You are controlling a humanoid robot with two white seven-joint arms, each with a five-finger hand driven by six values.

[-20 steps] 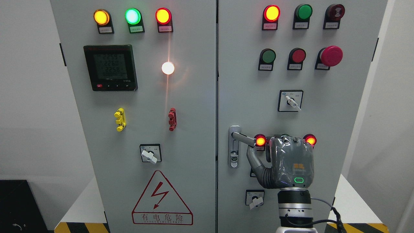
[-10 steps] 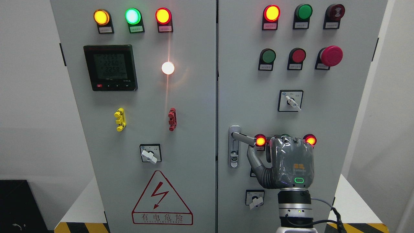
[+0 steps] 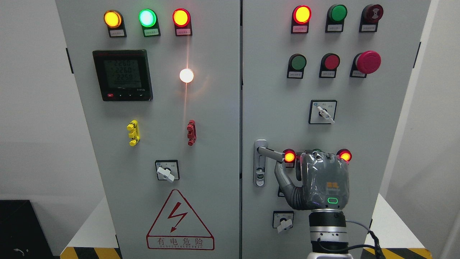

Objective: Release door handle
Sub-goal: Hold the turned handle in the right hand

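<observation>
Resting at the right door, the right robot hand [image 3: 316,180] shows its back; thumb touches the door handle [image 3: 270,154] from below. Fingers hidden, so grip state unclear.

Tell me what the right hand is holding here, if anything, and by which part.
Cannot be told for sure: the right hand sits at the free end of the door handle, thumb under it, but its fingers are hidden behind the hand.

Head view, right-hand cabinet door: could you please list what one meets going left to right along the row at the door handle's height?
Door handle → lit red lamp → right hand, its thumb reaching up under the handle's free end → second lit red lamp.
</observation>
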